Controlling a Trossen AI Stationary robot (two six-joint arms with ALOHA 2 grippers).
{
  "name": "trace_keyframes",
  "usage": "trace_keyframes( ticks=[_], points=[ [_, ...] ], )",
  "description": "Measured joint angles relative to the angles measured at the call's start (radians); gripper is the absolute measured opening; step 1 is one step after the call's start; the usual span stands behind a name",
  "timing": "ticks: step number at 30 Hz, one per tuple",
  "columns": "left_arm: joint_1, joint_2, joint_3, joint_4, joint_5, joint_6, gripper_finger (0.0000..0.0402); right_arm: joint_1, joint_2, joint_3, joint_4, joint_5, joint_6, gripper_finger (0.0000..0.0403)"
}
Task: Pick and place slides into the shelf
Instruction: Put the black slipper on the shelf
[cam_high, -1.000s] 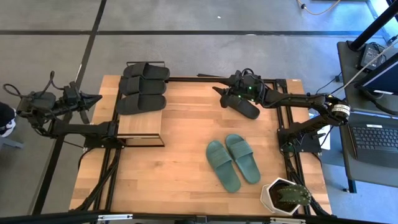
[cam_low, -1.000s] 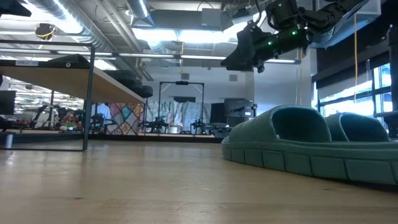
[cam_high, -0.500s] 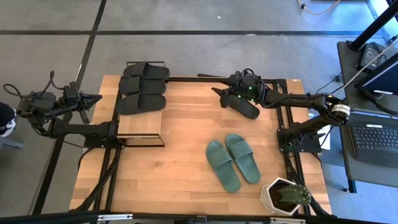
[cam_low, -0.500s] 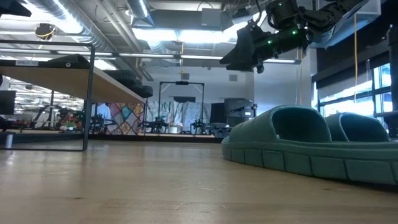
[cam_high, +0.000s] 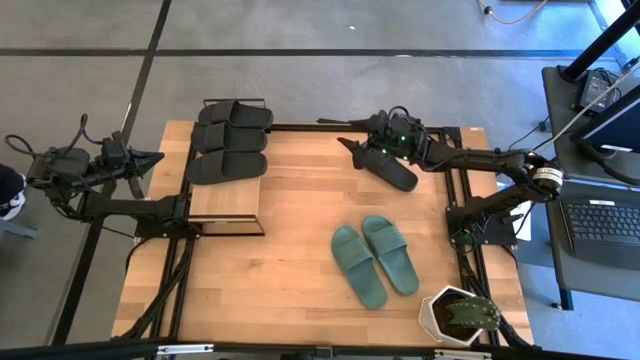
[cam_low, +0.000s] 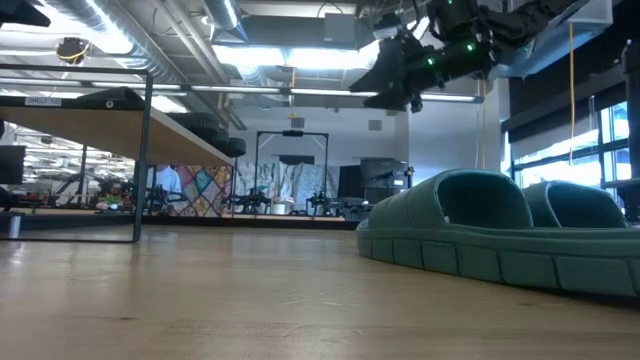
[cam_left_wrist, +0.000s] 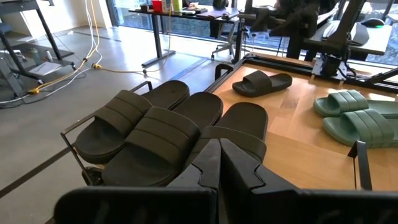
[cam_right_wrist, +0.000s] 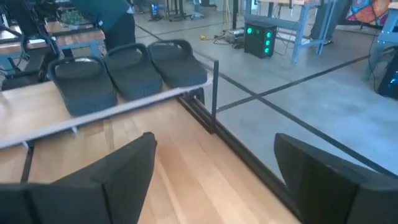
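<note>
Three black slides (cam_high: 232, 138) (cam_left_wrist: 161, 121) (cam_right_wrist: 127, 71) lie side by side, soles down, on the shelf's wooden top board (cam_high: 225, 200) at the table's far left. Another black slide (cam_high: 396, 173) (cam_left_wrist: 261, 82) lies on the table at the far right. My right gripper (cam_high: 345, 147) (cam_low: 385, 85) (cam_right_wrist: 214, 143) is open. It hangs high over the table, just left of that slide, with nothing between its fingers. The teal-green pair (cam_high: 375, 258) (cam_low: 500, 230) rests on the table nearer the front. My left gripper (cam_high: 155, 158) (cam_left_wrist: 217, 152) is shut and waits left of the shelf.
A potted plant in a white pot (cam_high: 458, 315) stands at the table's near right corner. Black frame rails (cam_high: 460, 190) run along the table's far and right sides. Bare wood (cam_high: 280, 270) lies between the shelf and the teal pair.
My right gripper has risen a little and drifted slightly toward the shelf, staying open. The black slide under it and the other slides have not moved.
</note>
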Motion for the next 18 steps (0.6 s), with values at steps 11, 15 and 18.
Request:
trace_keyframes(
  ticks=[11, 15, 18],
  points=[
    [0.0, 0.0, 0.0, 0.0, -0.001, 0.025, 0.0, -0.028, 0.179, 0.586, -1.079, 0.295, 0.315, 0.0326],
    [0.0, 0.0, 0.0, 0.0, -0.001, 0.026, 0.0, -0.063, 0.248, 0.705, -1.433, 0.29, 0.538, 0.0326],
    [0.0, 0.0, 0.0, 0.0, 0.0, 0.026, 0.0, -0.075, 0.259, 0.708, -1.548, 0.253, 0.642, 0.0326]
  ],
)
